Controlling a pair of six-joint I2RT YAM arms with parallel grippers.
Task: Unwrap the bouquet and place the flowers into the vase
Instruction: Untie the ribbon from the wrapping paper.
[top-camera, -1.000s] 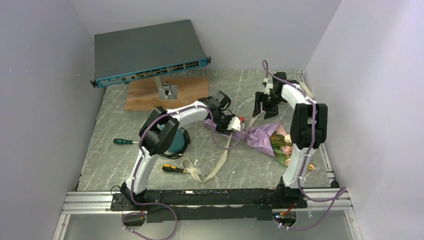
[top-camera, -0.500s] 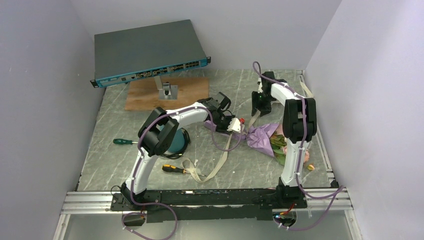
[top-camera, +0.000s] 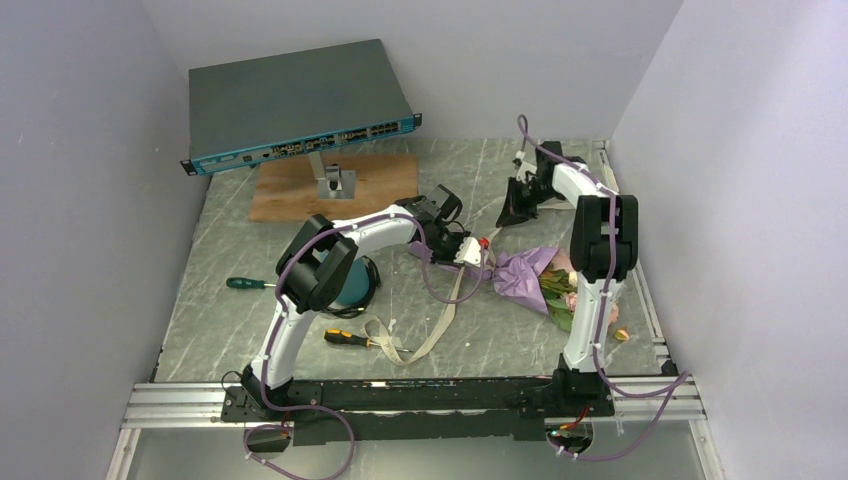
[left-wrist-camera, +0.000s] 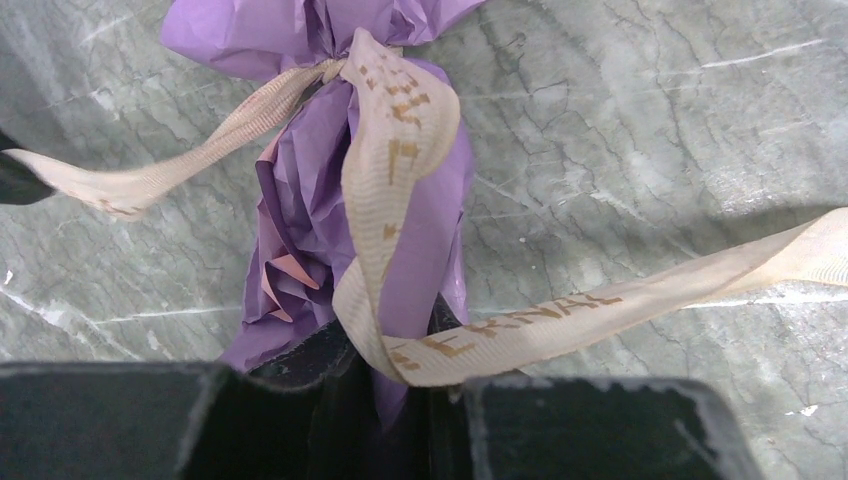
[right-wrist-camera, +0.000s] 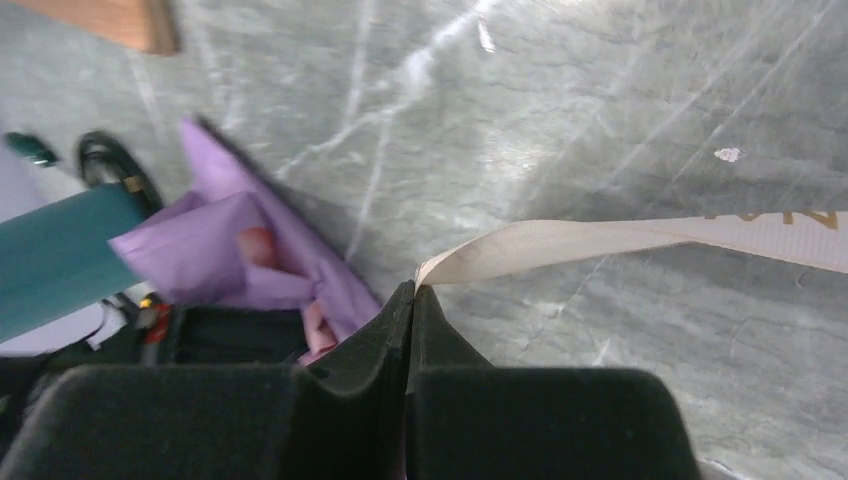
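Pinches the cream ribbon (right-wrist-camera: 620, 238) partway along in the right claw (right-wrist-camera: 412, 292), shut flat on it, upper right of centre in the overhead view. Clamps the purple tail of the bouquet (left-wrist-camera: 300, 210) in the left claw (left-wrist-camera: 400, 372), narrowed onto the crinkly paper at the bottom of the left wrist view, with the ribbon looping just above and cinched round the paper near the top of that frame. Finds the bouquet on its side on the tabletop (top-camera: 250, 300), right of centre, with the flowers (top-camera: 565, 298) pointing lower right beside the right arm. Finds the vase (top-camera: 352, 285) well apart, left of centre, half hidden behind the left arm.

Judged as the untying step. Draw the ribbon away from the knot, low over the tabletop, in one steady line. Hold the left grip firm as an anchor so the bundle does not slide along. Mind that thin pinch: likely to slip if jerked.
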